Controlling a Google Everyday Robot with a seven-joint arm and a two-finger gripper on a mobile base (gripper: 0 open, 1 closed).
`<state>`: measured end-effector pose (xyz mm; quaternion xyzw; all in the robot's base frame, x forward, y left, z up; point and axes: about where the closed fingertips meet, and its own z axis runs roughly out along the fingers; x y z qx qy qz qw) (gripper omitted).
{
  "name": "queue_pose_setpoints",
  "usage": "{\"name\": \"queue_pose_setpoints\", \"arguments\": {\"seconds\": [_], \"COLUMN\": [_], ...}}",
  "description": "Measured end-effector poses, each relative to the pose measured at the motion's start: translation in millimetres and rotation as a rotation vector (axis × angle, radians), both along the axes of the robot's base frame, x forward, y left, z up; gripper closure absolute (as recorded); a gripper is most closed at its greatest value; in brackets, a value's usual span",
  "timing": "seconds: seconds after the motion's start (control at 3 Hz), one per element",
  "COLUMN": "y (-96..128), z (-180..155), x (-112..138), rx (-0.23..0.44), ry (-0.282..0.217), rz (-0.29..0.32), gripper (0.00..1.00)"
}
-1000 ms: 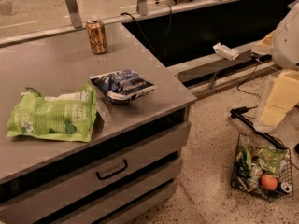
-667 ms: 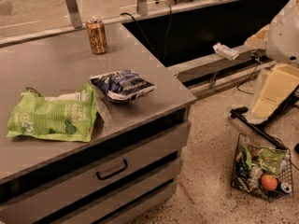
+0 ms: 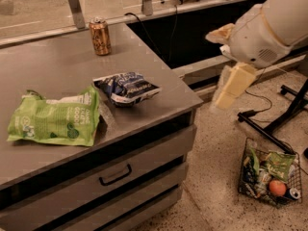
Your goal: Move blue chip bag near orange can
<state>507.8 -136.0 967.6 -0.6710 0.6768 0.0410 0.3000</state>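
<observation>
The blue chip bag (image 3: 126, 87) lies crinkled near the front right corner of the grey counter (image 3: 57, 76). The orange can (image 3: 100, 36) stands upright at the back of the counter, well behind the bag. My gripper (image 3: 227, 91) hangs from the white arm (image 3: 262, 30) in the air to the right of the counter, off its edge, well above the bag's height. It holds nothing that I can see.
A larger light-green bag (image 3: 54, 121) lies left of the blue bag. Drawers (image 3: 115, 174) front the counter. A wire basket (image 3: 269, 179) of groceries stands on the floor at right. A black stand's legs (image 3: 274, 126) cross the floor behind it.
The arm and gripper have swung left toward the counter's right edge. The bags and the can have not moved.
</observation>
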Motion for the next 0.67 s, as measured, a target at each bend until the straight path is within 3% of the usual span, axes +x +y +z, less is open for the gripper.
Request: {"name": "queue_pose_setpoints", "arguments": {"seconds": [0.33,0.67], "y": [35.4,35.5], "z": [-19.4,-19.3], "x": [11.6,11.6], "rx": [0.021,0.021], "ry": [-0.060,-0.060], "rz": [0.098,0.098], "gripper": [0.00,0.00]}}
